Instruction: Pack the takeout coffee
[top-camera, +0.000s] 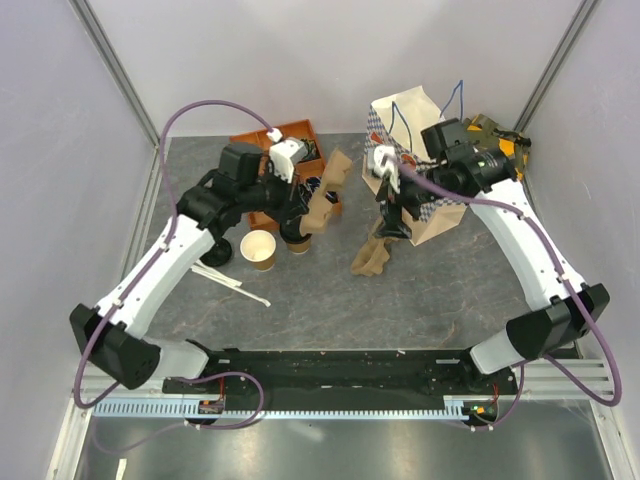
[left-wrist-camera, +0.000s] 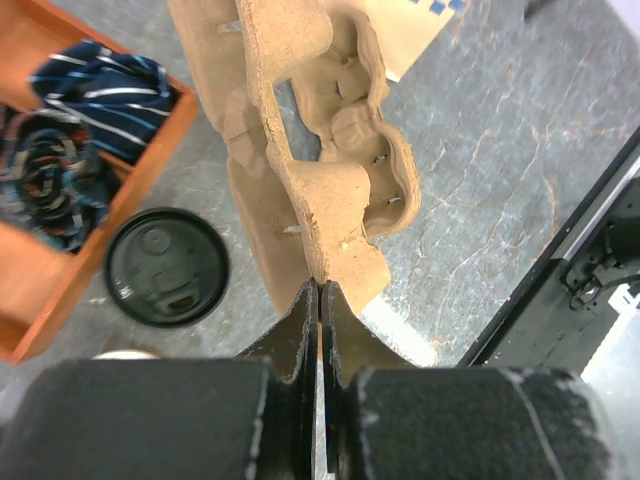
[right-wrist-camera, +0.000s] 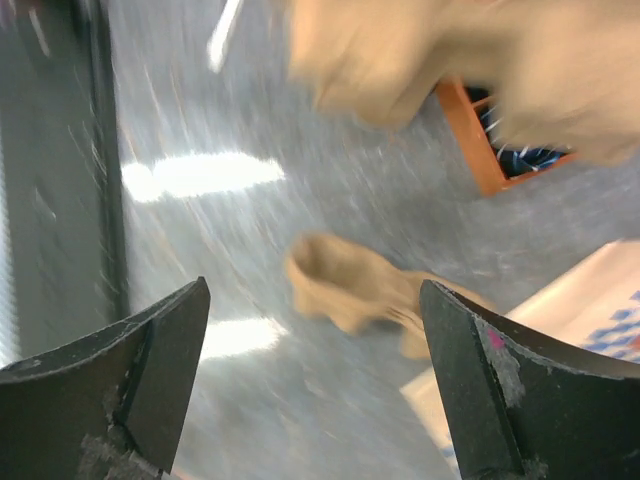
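- The left end effector (left-wrist-camera: 320, 300) is shut tight on the lower edge of a pulp cup carrier (left-wrist-camera: 310, 150); no gap is seen between the fingers apart from the thin edge that is pinched.
- The pulp cup carrier is held on edge, raised off the counter (top-camera: 330, 300), above and just right of the orange tray (top-camera: 262, 136).
- The right end effector (right-wrist-camera: 312, 290) is spread wide and nothing is gripped in it; its fingers (right-wrist-camera: 160, 350) are well apart in the wrist view, which is blurred.
- A second pulp carrier (top-camera: 374, 255) is observed lying on the counter, below the right end effector and between its fingers in the wrist view.
- The takeout coffee (left-wrist-camera: 167, 267) is found upright on the counter with its black lid fitted, just beside the near corner of the orange tray. It is gripped by neither arm.
- A lidless paper cup (top-camera: 260, 250) is noted upright immediately left of the takeout coffee.
- Dark striped cloth (left-wrist-camera: 95, 85) is seen in the orange tray.
- A paper bag (top-camera: 415, 115) with blue handles is noted at the far right, behind the right end effector.
- Thin white sticks (top-camera: 228, 279) are recorded lying flat on the counter, near the lidless paper cup.
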